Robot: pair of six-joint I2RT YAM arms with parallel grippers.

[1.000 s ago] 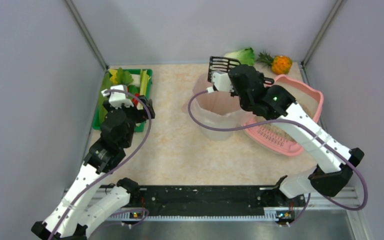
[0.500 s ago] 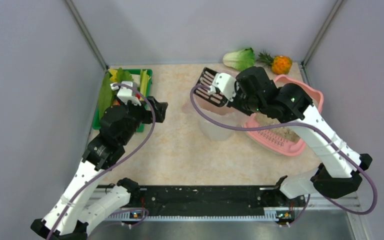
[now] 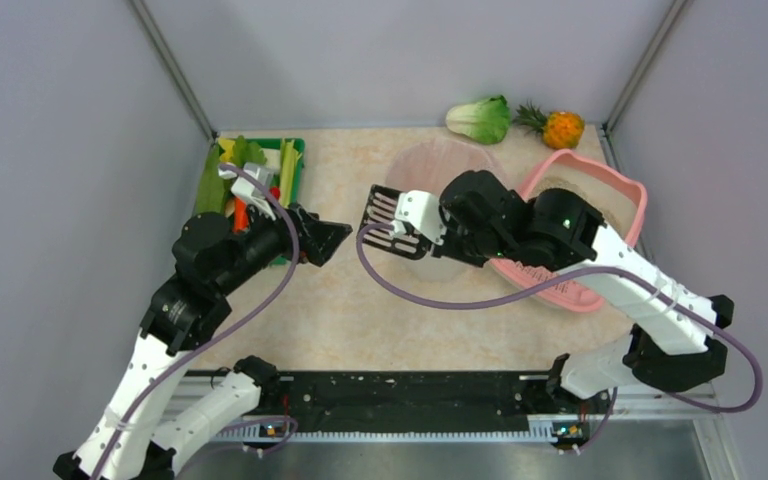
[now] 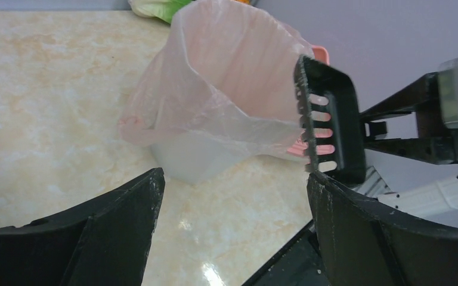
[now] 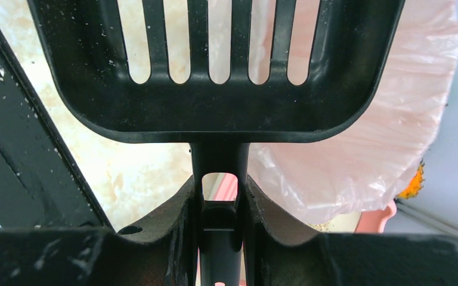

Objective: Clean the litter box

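The right end effector (image 5: 219, 205) is clenched on the handle of a black slotted scoop (image 5: 214, 113); the scoop is held out over the counter (image 3: 360, 300), just beside the near left side of the lined bin (image 3: 440, 160), and I can see nothing lying in it; the left end effector (image 3: 323, 238) is released, jaws wide, pointed at the scoop's blade but apart from it; the litter box (image 3: 615, 175) sits at the back right of the counter, behind the right arm, sand in it, well away from the scoop. With an empty scoop offered towards open jaws, this looks to me like a hand-over, or the scoop being put away, not a scooping pass; I can't say which for certain. If it is a hand-over, the left jaws must close squarely on the blade before the right lets go; if more scooping is due, the scoop has to swing back past the bin without catching the liner.
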